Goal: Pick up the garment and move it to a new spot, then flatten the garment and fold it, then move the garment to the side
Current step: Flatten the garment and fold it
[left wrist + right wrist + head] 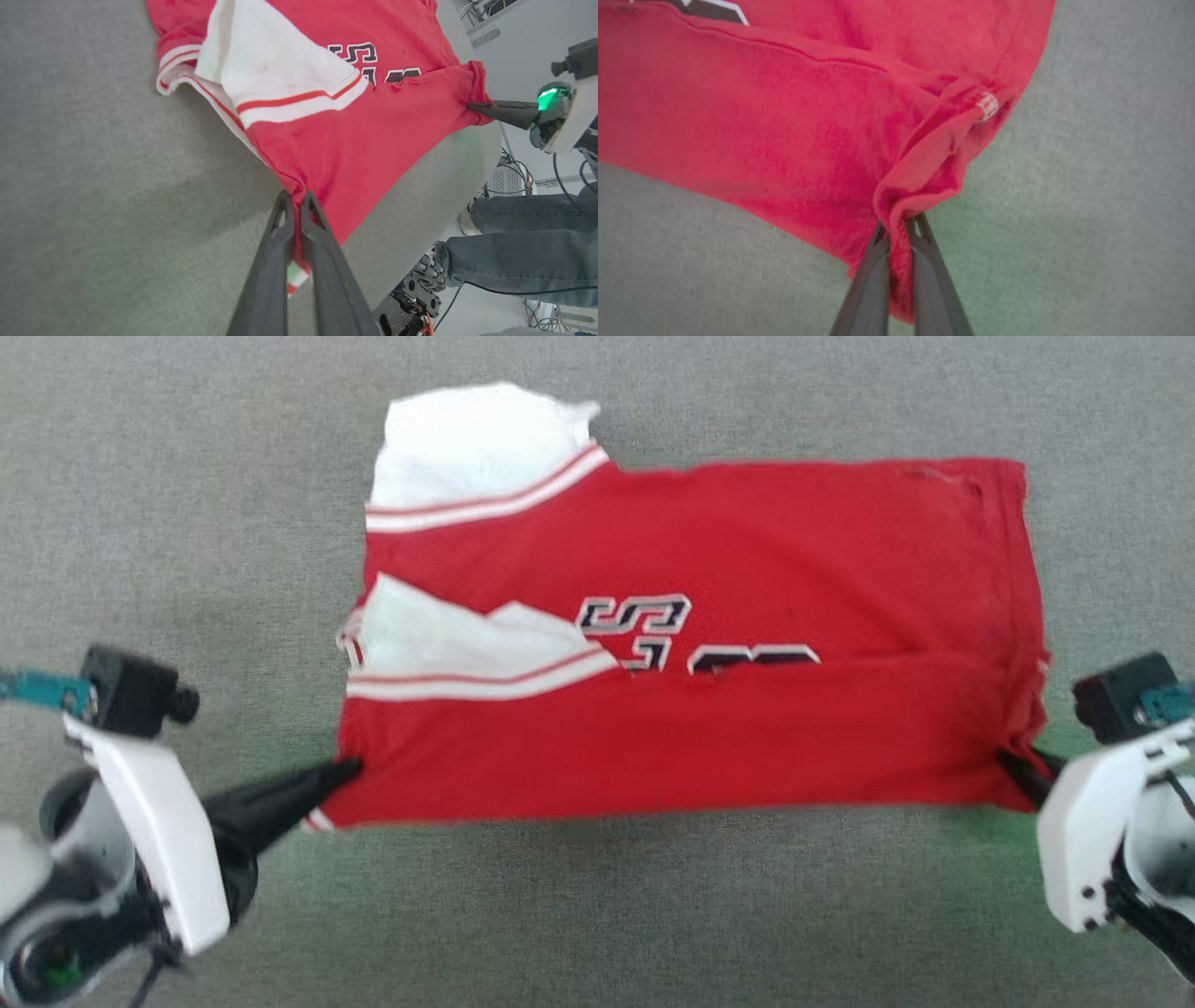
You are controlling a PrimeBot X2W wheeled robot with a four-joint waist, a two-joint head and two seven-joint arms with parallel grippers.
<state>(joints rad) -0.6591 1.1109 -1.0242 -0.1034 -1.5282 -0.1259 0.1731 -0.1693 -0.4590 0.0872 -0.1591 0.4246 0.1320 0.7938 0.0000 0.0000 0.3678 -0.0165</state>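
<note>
The red garment [728,709] lies spread sideways on the grey table, its white sleeves with striped trim at the left and black-and-white lettering in the middle. Its near edge is folded up over the lower body. My left gripper [347,769] is shut on the garment's near left corner; in the left wrist view red cloth and striped trim [296,275] run between the closed fingers [275,252]. My right gripper [1010,763] is shut on the near right corner, where bunched hem [901,233] is pinched between its fingers [873,275]. The garment [355,140] [784,130] fills much of both wrist views.
Grey felt-like tabletop [597,915] surrounds the garment on all sides. In the left wrist view the table's rounded edge [420,196] shows, with a person's jeans-clad legs [523,252] and cables beyond it.
</note>
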